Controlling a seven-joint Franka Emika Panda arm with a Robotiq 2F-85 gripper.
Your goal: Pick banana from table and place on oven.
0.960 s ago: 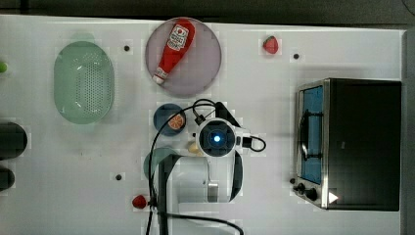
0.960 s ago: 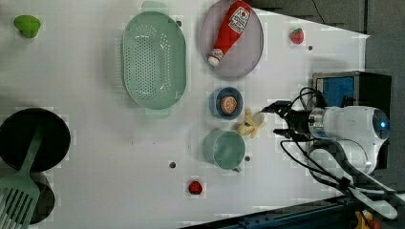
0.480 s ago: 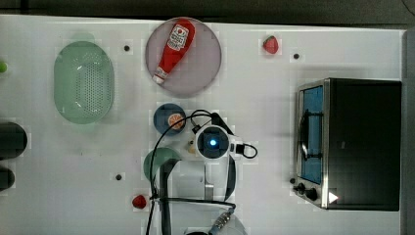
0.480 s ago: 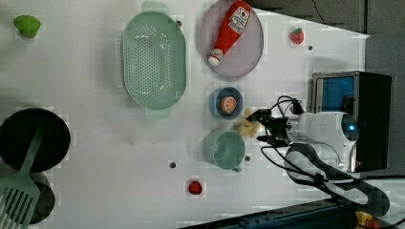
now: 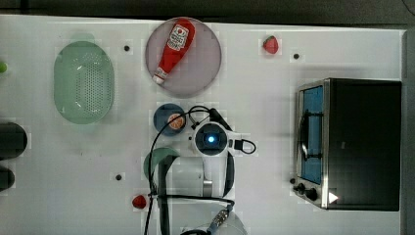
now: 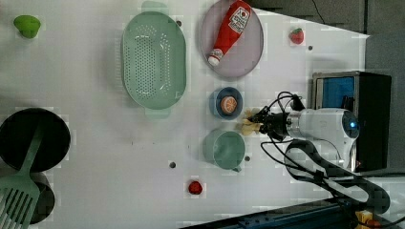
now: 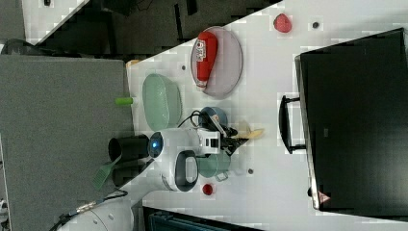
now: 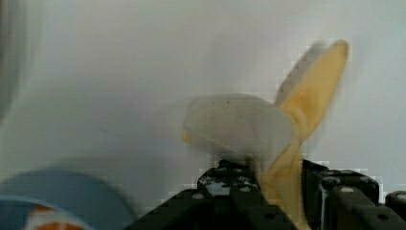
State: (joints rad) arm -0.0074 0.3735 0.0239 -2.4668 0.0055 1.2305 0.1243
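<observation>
The banana (image 8: 239, 129), pale yellow with cream flaps, lies on the white table (image 5: 274, 98) between a blue bowl and a green cup. My gripper (image 8: 277, 177) is down over it, and the black fingers (image 8: 230, 188) sit on either side of a peel flap, shut on it. In the left view the gripper (image 6: 260, 123) meets the banana (image 6: 248, 125) from the left view's right. The right view shows the banana (image 7: 250, 132) poking out past the gripper (image 7: 235, 137). The oven (image 5: 362, 142), black-topped with a blue glass door, stands at the top view's right, well apart from the arm.
A blue bowl (image 5: 170, 119) holding an orange piece and a green cup (image 5: 156, 161) flank the banana closely. A purple plate (image 5: 195, 73) carries a ketchup bottle (image 5: 173, 49). A green colander (image 5: 84, 82) and two strawberries (image 5: 270, 44) (image 5: 139, 201) lie further off.
The arm has shifted toward the top view's left and come down onto the banana. The jaws, wide open a second ago, have narrowed around it.
</observation>
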